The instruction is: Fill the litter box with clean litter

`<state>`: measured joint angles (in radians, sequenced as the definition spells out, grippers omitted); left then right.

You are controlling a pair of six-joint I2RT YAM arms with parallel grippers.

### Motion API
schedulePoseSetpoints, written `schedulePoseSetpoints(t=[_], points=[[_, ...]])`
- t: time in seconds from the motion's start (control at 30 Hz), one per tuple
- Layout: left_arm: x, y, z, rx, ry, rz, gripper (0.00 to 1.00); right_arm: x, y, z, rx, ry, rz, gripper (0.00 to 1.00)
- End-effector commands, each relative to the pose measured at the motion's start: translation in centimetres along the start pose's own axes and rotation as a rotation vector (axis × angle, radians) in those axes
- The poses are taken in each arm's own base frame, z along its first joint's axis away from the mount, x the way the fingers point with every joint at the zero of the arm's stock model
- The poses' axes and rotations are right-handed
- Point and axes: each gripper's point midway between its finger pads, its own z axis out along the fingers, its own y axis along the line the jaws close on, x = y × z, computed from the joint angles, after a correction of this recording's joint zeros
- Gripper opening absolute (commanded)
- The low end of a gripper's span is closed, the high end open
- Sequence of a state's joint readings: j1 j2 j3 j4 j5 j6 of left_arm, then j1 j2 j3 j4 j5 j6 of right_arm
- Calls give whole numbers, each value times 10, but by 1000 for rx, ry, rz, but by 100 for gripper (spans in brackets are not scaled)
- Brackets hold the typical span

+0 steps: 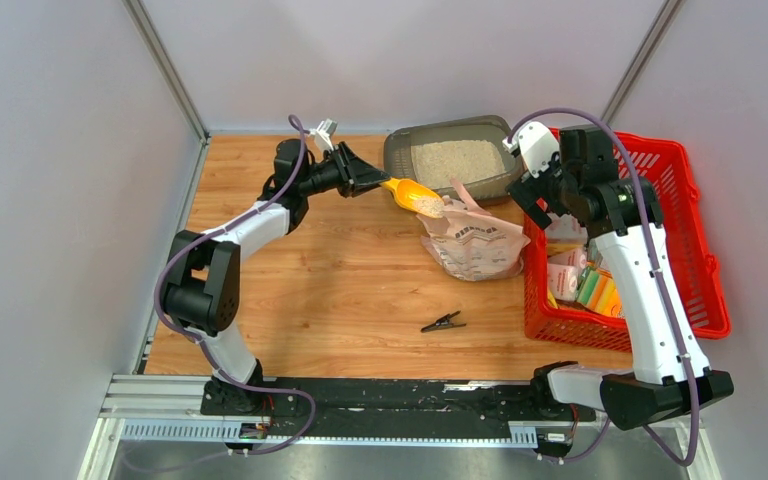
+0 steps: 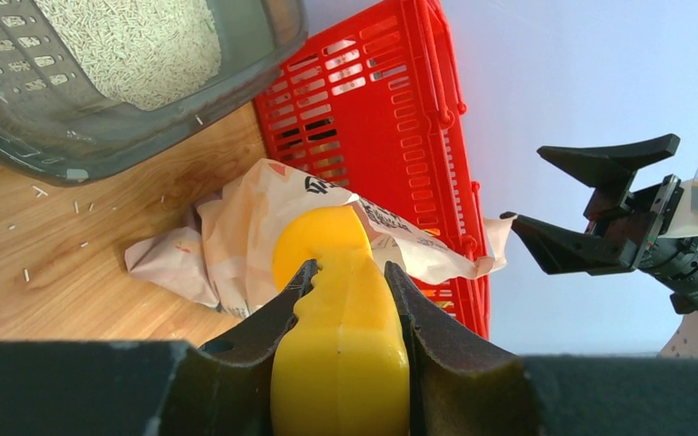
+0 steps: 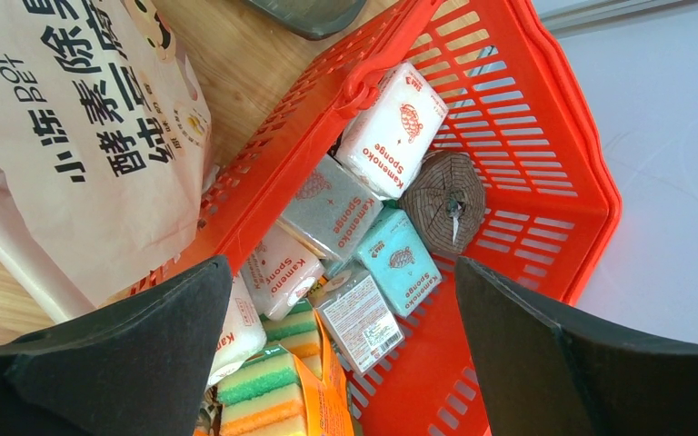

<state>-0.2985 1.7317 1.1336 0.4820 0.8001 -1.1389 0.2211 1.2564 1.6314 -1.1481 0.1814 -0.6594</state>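
Note:
The litter box (image 1: 396, 150) stands at the back of the table, with clean litter (image 1: 457, 160) spread in it. My left gripper (image 1: 382, 182) is shut on the handle of a yellow scoop (image 1: 417, 196). The scoop's bowl carries some litter and hangs over the open litter bag (image 1: 472, 240), just in front of the box. In the left wrist view the fingers (image 2: 268, 313) clamp the scoop handle (image 2: 341, 336), with the litter box (image 2: 145, 127) at upper left. My right gripper (image 1: 532, 196) hangs open and empty over the basket's left edge.
A red mesh basket (image 1: 675, 250) at the right holds packed sponges (image 3: 391, 141) and other small packs. A black clip (image 1: 443, 322) lies on the wood in front of the bag. Stray granules (image 2: 41, 191) dot the table beside the box.

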Motion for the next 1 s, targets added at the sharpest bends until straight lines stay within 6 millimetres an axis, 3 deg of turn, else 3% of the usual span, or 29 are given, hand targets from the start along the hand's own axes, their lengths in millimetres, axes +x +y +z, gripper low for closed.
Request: schedulePoseSetpoints(t=[0.0,0.73,0.97], points=[[-9,-33,-10,63,-22,84,0,-14,-14,-8,49,-57,0,100],[-15,-40,-8,83,-21,8,0,-10,-15,-7,54,-40,-22,100],[-8,-11,-2,70,-17,-123,0,-8,-17,-11,49,-19,-47,100]])
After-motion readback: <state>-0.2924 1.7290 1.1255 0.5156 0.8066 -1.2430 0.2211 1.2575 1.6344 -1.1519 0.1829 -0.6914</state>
